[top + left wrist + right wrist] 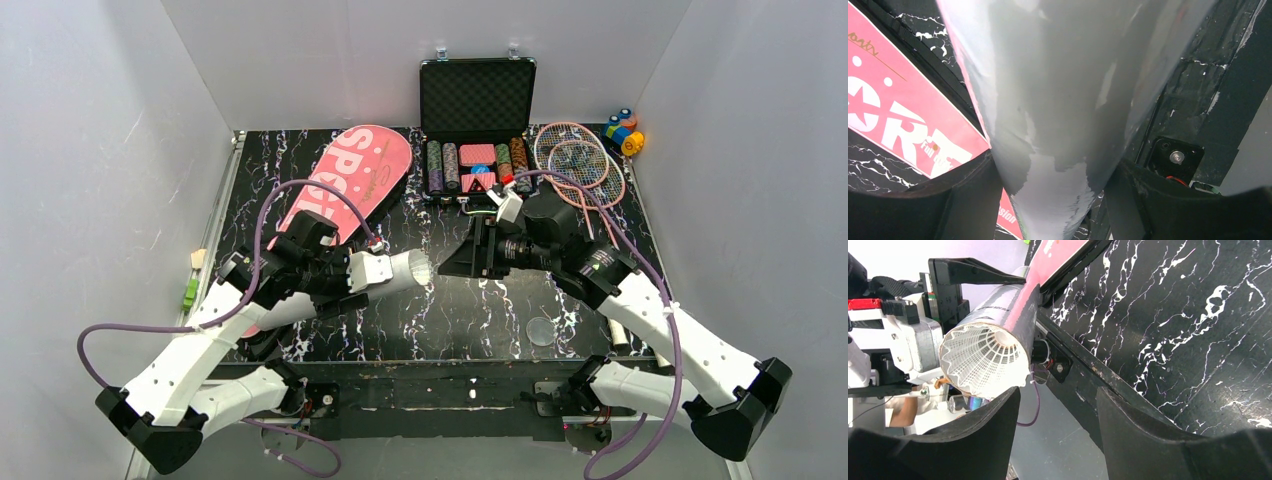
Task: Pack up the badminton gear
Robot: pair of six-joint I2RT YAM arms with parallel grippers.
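My left gripper (365, 270) is shut on the long white tube (400, 270) and holds it tilted above the table, mouth pointing right. In the left wrist view the tube (1068, 100) fills the gap between the fingers. A white shuttlecock (983, 360) sits in the tube's (998, 315) mouth, skirt outward. My right gripper (455, 258) is open and empty, facing the tube's mouth a short way off; it also shows in the right wrist view (1058, 425). The pink "SPORT" bag (345, 185) lies at the back left. Two pink rackets (580, 160) lie at the back right.
An open black case of poker chips (477, 130) stands at the back centre. Colourful toy blocks (623, 130) sit in the back right corner. A round clear lid (541, 331) lies near the table's front edge. Grey walls enclose the table on three sides.
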